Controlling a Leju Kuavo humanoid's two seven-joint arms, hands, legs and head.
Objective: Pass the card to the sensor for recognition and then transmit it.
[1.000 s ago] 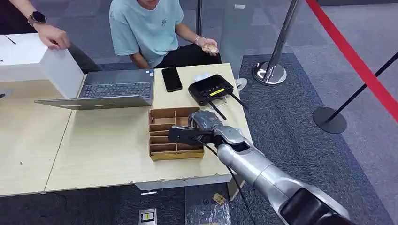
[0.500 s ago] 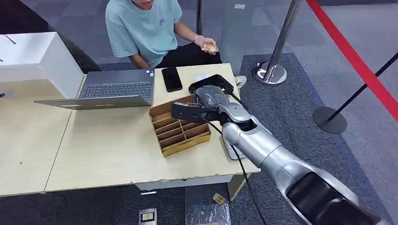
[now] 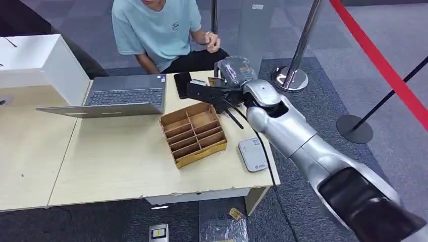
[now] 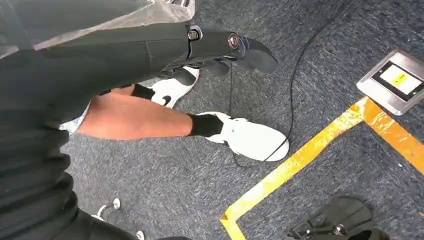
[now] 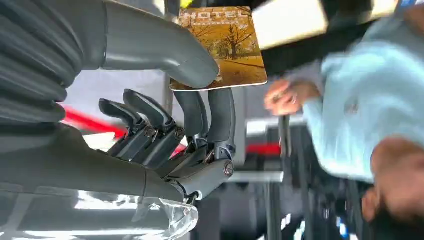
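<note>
A cardboard divider box (image 3: 194, 133), laptop (image 3: 123, 96) and phone (image 3: 181, 83) crowd the counter (image 3: 101, 161); a person (image 3: 156, 27) sits beyond its far edge. The right hand (image 3: 222, 85), pinching the hotel card (image 5: 220, 47) by thumb and fingers, has risen from the box to above the black sensor (image 3: 224, 103). The left hand (image 4: 225, 50) hangs uncurled over carpet.

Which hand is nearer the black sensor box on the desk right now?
Right. The right hand hovers directly over the black sensor box, pinching the hotel card. The left hand hangs low beside the robot, over the carpet floor.
</note>
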